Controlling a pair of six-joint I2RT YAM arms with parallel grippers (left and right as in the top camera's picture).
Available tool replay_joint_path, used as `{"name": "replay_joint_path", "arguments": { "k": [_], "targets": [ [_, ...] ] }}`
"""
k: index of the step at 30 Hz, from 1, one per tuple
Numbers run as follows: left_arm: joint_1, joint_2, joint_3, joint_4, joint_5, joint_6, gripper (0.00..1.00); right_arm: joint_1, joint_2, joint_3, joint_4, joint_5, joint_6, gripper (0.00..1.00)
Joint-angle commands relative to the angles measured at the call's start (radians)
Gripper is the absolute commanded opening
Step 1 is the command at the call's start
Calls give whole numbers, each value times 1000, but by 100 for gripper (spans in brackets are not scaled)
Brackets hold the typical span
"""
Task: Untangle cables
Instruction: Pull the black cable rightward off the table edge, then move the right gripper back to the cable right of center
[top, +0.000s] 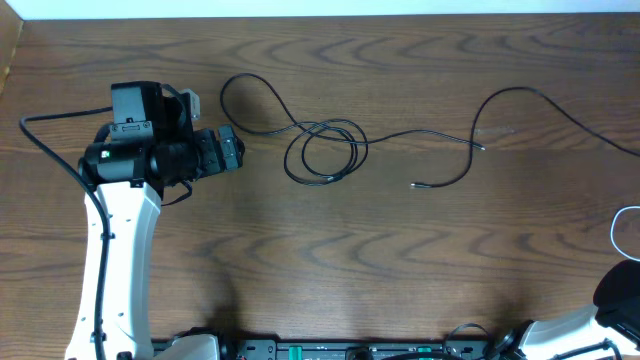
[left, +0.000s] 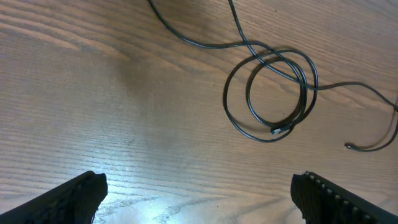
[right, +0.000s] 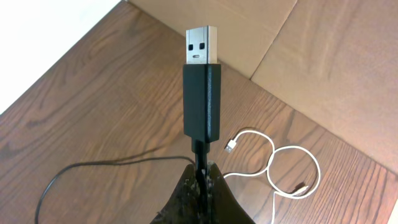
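Wooden worktop (top: 300, 270), black cable (top: 322, 152) looped; right hand (right: 200, 180) pinches another one under the plug (right: 201, 93), left hand (left: 199, 196) wide open, probably grabs the loop next.

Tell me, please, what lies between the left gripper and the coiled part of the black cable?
Nothing: in the overhead view only bare table separates the left gripper from the black cable coil, and the left wrist view agrees.

Open tabletop (top: 330, 260) below the black cable (top: 325, 150) loops — left end effector (top: 236, 150) just beside them
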Motion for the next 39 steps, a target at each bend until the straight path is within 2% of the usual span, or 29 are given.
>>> {"name": "replay_joint_path", "arguments": {
  "k": [1,12,15,16,17,18,22,28,34,39],
  "targets": [
    [3,-15,-4,-3,12,21,100,-3,54,13,-3,50,46,1],
    [3,-15,-4,-3,46,58,100,-85,255,13,-27,185,97,1],
    [3,-15,-4,-2,69,66,100,-118,292,13,-35,141,107,23],
    [3,-15,-4,-2,68,66,100,-128,302,13,-34,113,107,47],
    [3,-15,-4,-2,68,66,100,-135,310,13,-33,92,107,82],
    [3,-15,-4,-3,68,66,100,-140,317,13,-32,84,107,99],
    [3,-15,-4,-2,68,66,100,-142,323,14,-21,24,105,99],
    [3,-15,-4,-3,68,92,100,-87,322,18,-6,-193,23,99],
    [3,-15,-4,-2,68,100,100,68,322,18,-38,-338,-62,99],
    [3,-15,-4,-3,68,99,100,236,322,14,-82,-334,-48,99]
  ]
}}
